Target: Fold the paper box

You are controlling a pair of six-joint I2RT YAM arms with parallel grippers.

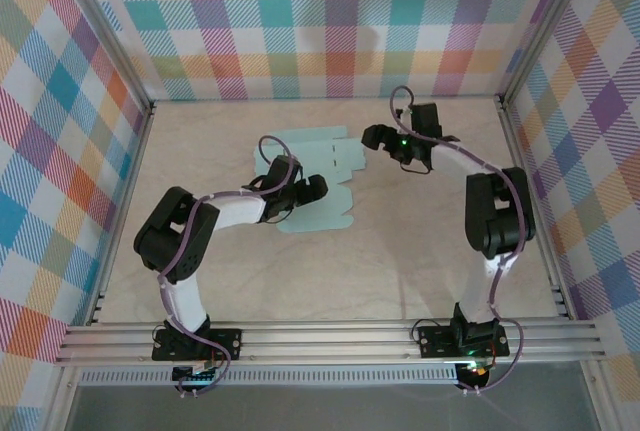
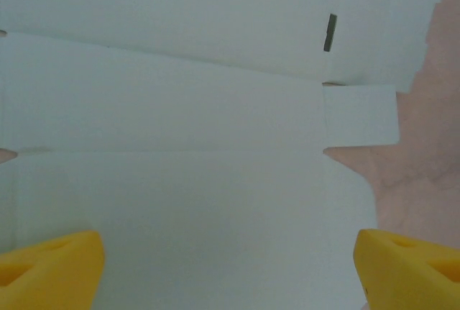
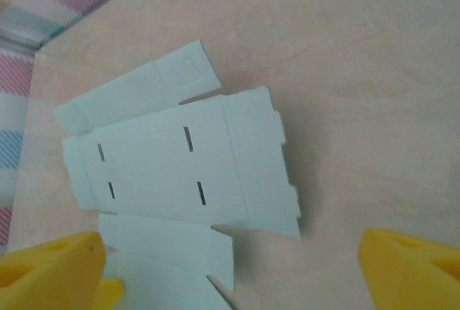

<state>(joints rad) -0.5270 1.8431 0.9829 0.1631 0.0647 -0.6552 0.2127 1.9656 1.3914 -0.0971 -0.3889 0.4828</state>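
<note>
card of pale mint-teal is seen in the paper box [image 1: 325, 176], which is laid flat and unfolded on the beige table [image 1: 420, 251], left of centre towards the back. crease lines, side flaps and four short slits are shown. the left gripper [image 2: 230, 260] is held over a panel, yellow fingers spread apart; the right gripper [image 3: 230, 267] is held near the right edge, fingers likewise parted.

Pastel plaid walls [image 1: 330, 21] on three sides; beige mottled tabletop [image 1: 400, 251]; aluminium rail [image 1: 330, 336] along near edge.
</note>
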